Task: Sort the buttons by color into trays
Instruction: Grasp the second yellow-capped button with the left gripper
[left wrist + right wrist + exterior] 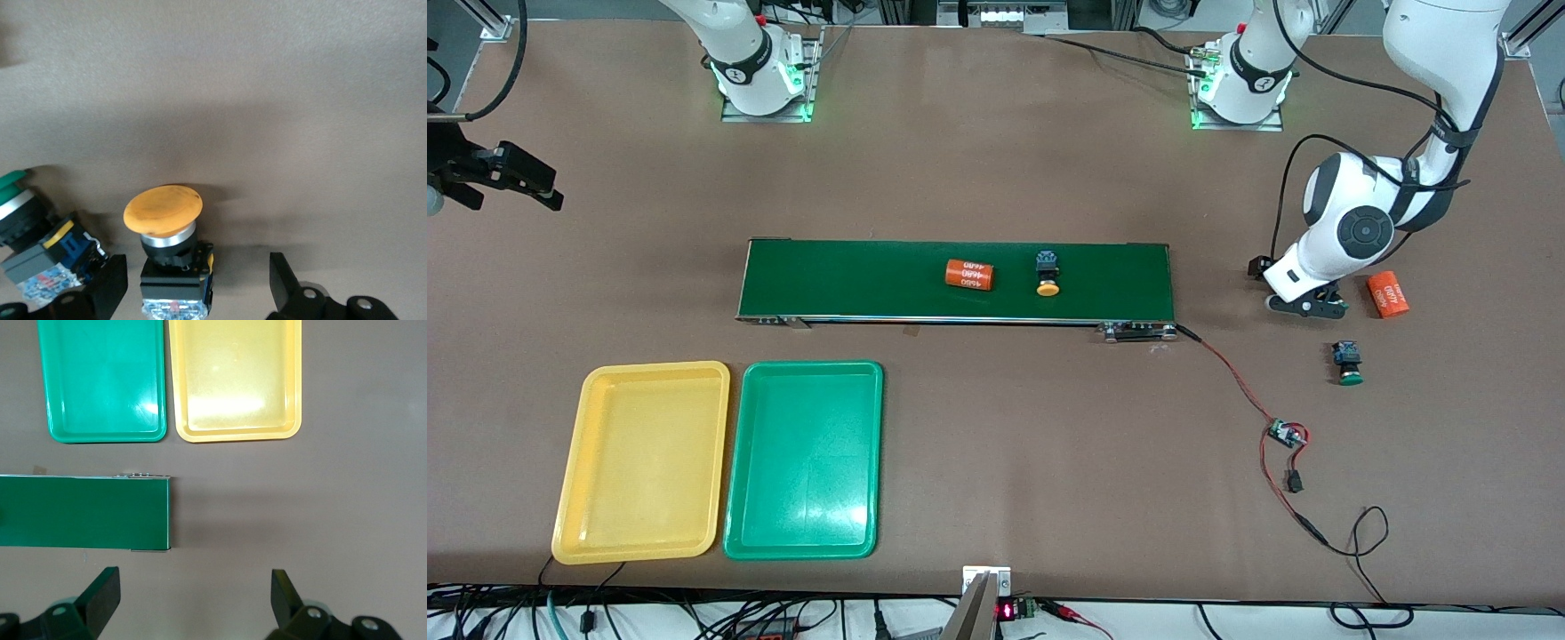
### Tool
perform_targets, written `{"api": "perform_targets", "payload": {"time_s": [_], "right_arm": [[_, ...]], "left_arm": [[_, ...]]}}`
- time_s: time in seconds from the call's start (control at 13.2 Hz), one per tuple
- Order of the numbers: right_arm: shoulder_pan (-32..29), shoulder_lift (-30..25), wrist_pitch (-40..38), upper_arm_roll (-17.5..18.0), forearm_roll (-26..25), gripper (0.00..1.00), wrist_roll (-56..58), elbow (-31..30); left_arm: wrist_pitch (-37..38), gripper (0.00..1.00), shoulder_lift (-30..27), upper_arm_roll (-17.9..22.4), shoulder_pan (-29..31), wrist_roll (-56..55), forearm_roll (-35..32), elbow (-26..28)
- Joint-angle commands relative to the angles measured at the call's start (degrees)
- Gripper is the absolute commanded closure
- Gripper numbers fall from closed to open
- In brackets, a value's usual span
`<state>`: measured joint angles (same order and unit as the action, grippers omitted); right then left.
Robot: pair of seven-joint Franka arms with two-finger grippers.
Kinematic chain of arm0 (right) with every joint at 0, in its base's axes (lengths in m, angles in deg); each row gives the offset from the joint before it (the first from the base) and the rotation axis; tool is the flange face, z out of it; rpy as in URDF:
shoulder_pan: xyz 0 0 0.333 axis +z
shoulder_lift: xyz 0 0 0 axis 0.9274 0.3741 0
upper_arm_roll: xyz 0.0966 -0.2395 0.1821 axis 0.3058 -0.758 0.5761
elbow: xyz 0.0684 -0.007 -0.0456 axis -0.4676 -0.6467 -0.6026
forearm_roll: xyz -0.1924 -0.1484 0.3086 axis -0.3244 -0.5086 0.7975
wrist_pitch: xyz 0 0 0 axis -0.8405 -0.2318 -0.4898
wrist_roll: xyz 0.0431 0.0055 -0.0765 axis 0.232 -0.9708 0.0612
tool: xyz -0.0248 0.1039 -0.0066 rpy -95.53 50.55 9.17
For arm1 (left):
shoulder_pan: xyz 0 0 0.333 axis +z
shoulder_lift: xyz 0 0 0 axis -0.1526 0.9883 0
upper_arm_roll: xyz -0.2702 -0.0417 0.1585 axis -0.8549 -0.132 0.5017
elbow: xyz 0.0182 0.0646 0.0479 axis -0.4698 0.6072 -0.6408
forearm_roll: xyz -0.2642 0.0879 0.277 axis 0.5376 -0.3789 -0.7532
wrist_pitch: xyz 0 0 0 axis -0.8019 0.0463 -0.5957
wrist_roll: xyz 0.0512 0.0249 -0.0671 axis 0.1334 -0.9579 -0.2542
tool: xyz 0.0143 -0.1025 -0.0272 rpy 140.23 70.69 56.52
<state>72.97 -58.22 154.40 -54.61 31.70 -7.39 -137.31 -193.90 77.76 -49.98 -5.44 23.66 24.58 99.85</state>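
Table (pixel 996 133) was plain brown. Conveyor belt (pixel 889 280) dark green. One tray (pixel 643 462) yellow, other tray (pixel 804 460) green. Cylinders (pixel 969 274) orange with white print. Buttons: yellow-orange cap (pixel 163 209), green cap (pixel 1351 380), bodies black and blue. Arms white.

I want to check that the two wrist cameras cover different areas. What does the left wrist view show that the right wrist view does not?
Only the left wrist view: a yellow-capped button between the open fingers of the left hand, and part of a green-capped button beside it.
Only the right wrist view: the green tray, the yellow tray beside it, and one end of the dark-green conveyor belt; the right hand is open and holds nothing.
Both: the brown table and that arm's own pair of black fingers.
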Motion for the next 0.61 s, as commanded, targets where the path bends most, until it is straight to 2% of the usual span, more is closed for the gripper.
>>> {"api": "perform_targets", "payload": {"time_s": [0.0, 0.23, 0.38, 0.53], "right_arm": [[-0.02, -0.73, 0.47, -0.1, 0.57, 0.0, -0.08, -0.53], [-0.02, -0.73, 0.47, -0.1, 0.49, 0.0, -0.08, -0.53], [-0.02, -0.73, 0.38, -0.1, 0.49, 0.0, -0.08, -0.53], [-0.02, -0.73, 0.47, -0.1, 0.49, 0.0, -0.08, -0.53]], "left_arm": [[-0.51, 0.51, -0.3, 0.17, 0.45, 0.31, -0.86, 0.35], [0.54, 0.8, -1.17, 0.08, 0.45, 0.31, -0.86, -0.17], [5.96, 0.84, -3.28, -0.62, 0.36, 0.58, -0.77, -2.45], [16.31, 0.84, -4.08, -3.41, 0.01, 0.58, 1.85, -8.66]]}}
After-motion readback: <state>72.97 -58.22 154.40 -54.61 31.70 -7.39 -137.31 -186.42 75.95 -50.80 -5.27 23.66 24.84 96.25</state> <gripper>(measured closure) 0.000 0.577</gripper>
